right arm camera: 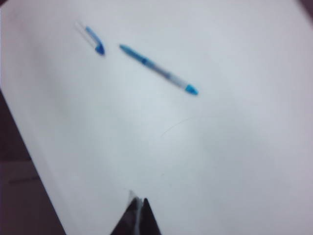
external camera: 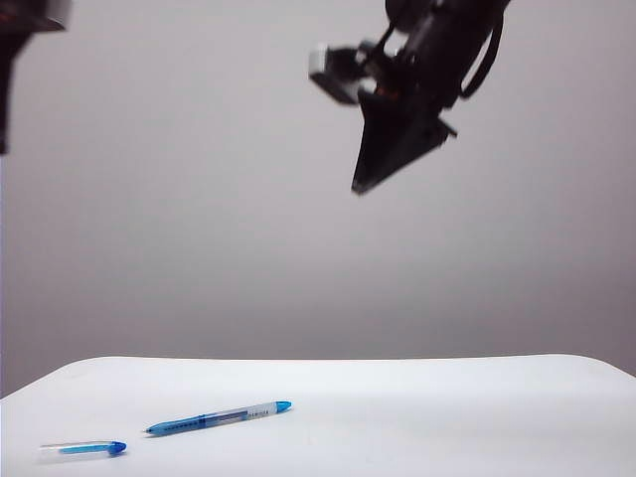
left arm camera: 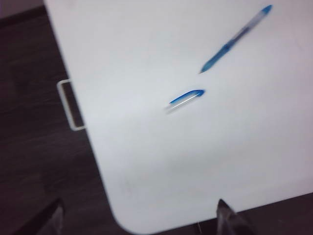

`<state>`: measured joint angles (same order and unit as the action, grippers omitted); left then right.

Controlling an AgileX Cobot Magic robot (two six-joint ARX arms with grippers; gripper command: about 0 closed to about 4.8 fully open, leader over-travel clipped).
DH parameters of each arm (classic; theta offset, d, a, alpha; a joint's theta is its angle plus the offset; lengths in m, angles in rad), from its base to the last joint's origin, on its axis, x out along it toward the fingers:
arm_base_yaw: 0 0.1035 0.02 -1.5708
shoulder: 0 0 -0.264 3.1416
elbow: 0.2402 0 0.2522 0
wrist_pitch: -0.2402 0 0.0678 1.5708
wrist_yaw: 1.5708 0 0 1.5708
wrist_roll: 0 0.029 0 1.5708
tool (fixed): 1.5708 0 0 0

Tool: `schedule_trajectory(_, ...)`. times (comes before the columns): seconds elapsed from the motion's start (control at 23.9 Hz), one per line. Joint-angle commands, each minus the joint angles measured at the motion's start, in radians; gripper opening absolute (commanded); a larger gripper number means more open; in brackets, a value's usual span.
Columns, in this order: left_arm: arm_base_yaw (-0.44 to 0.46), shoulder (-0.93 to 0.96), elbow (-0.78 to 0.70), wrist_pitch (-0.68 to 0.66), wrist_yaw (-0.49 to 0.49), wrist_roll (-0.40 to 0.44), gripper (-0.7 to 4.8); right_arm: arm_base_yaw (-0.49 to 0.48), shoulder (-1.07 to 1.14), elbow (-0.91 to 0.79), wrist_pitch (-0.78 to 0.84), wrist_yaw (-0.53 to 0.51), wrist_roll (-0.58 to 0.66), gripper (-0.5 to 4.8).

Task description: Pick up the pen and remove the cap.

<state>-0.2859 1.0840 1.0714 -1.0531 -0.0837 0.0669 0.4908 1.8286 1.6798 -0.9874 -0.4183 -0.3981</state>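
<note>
Two pieces: clear-blue pen (external camera: 219, 417), cap (external camera: 83, 449) apart; hands aloft.

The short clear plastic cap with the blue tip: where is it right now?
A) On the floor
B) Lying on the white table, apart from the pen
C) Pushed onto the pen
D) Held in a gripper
B: the short clear plastic cap with the blue tip lies on the white table, a gap away from the slim blue-and-clear pen.
</note>
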Motion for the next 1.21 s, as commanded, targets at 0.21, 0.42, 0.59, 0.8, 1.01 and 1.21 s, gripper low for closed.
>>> schedule_trajectory(0.21,0.001,-0.235,-0.109,-0.026,-0.051,-0.044,3.99,0.003,-0.159,-0.006,0.015,0.116,0.093,-0.05)
schedule_trajectory(0.42,0.001,-0.336,-0.119,-0.047,-0.059,-0.078,3.99,0.003,-0.327,-0.108,0.066,0.158,0.150,-0.05)
schedule_trajectory(0.59,0.001,-0.439,-0.126,-0.030,-0.081,-0.090,3.98,0.003,-0.661,-0.364,0.273,0.256,0.243,-0.05)
schedule_trajectory(0.8,0.001,-0.639,-0.212,0.072,-0.080,-0.125,3.75,-0.002,-1.080,-0.676,0.448,0.410,0.269,-0.05)
schedule_trajectory(1.01,0.001,-0.798,-0.336,0.067,-0.075,-0.164,3.27,-0.063,-1.367,-0.900,0.528,0.457,0.300,-0.05)
schedule_trajectory(1.21,0.000,-0.912,-0.349,0.165,-0.024,-0.174,2.88,-0.177,-1.678,-1.083,0.559,0.468,0.338,-0.05)
